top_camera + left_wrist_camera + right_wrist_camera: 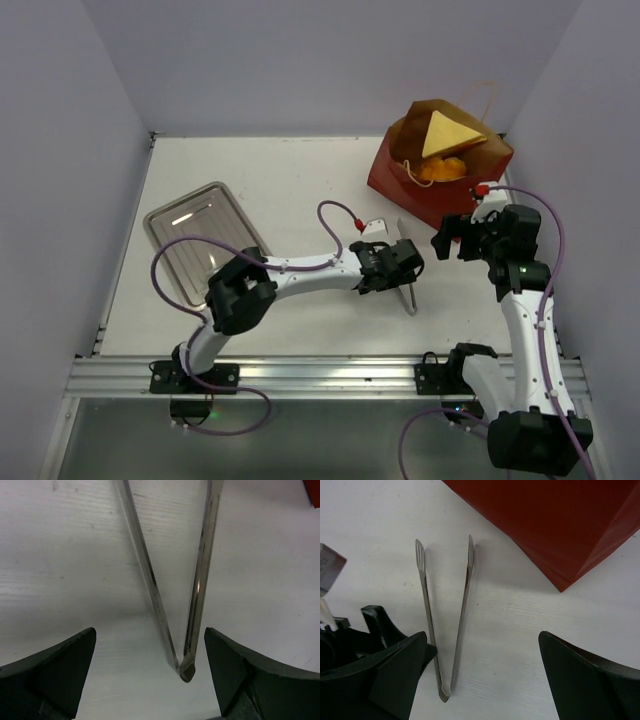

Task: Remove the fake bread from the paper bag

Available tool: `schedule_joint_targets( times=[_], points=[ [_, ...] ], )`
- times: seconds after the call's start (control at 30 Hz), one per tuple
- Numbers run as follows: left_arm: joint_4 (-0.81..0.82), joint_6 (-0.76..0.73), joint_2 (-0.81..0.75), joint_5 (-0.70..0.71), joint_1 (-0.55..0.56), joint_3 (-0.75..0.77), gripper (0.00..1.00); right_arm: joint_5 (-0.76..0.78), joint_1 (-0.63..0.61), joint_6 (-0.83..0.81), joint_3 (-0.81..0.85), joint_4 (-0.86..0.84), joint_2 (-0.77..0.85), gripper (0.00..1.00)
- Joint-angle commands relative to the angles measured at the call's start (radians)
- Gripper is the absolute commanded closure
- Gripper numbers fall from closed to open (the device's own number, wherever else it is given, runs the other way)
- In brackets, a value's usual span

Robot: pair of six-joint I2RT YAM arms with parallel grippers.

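Left gripper [150, 642], jaws spread, straddles the tongs [200, 580] for pickup; right gripper [482, 637], jaws released, hovers at the paper bag's [400, 182] six o'clock.

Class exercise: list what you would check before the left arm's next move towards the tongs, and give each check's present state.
1. Left gripper open: ok.
2. Tongs hinged end between its fingers: ok.
3. Tongs gripped: not ok, lying flat on the table.
4. Right gripper open, holding nothing: ok.
5. Paper bag open at the top: ok.
6. Fake bread out of the bag: not ok, inside.
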State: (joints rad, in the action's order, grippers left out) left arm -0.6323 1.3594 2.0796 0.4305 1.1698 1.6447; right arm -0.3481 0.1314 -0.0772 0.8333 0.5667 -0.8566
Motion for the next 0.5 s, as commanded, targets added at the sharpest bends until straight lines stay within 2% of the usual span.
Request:
schedule_joint_targets(
  times=[0.0, 0.17, 0.47],
  points=[
    [-0.109, 0.024, 0.072, 0.056, 0.019, 0.145, 0.07, 0.032, 0.005, 0.028, 0.004, -0.031, 0.016, 0.01],
    [-0.133, -0.016, 0.19, 0.028, 0.022, 0.295, 0.08, 0.049, 0.007, 0.034, 0.003, -0.031, 0.036, 0.01],
    [-0.19, -0.06, 0.307, 0.024, 0.027, 0.388, 0.11, 0.054, 0.005, 0.039, 0.004, -0.03, 0.044, 0.01]
  ],
)
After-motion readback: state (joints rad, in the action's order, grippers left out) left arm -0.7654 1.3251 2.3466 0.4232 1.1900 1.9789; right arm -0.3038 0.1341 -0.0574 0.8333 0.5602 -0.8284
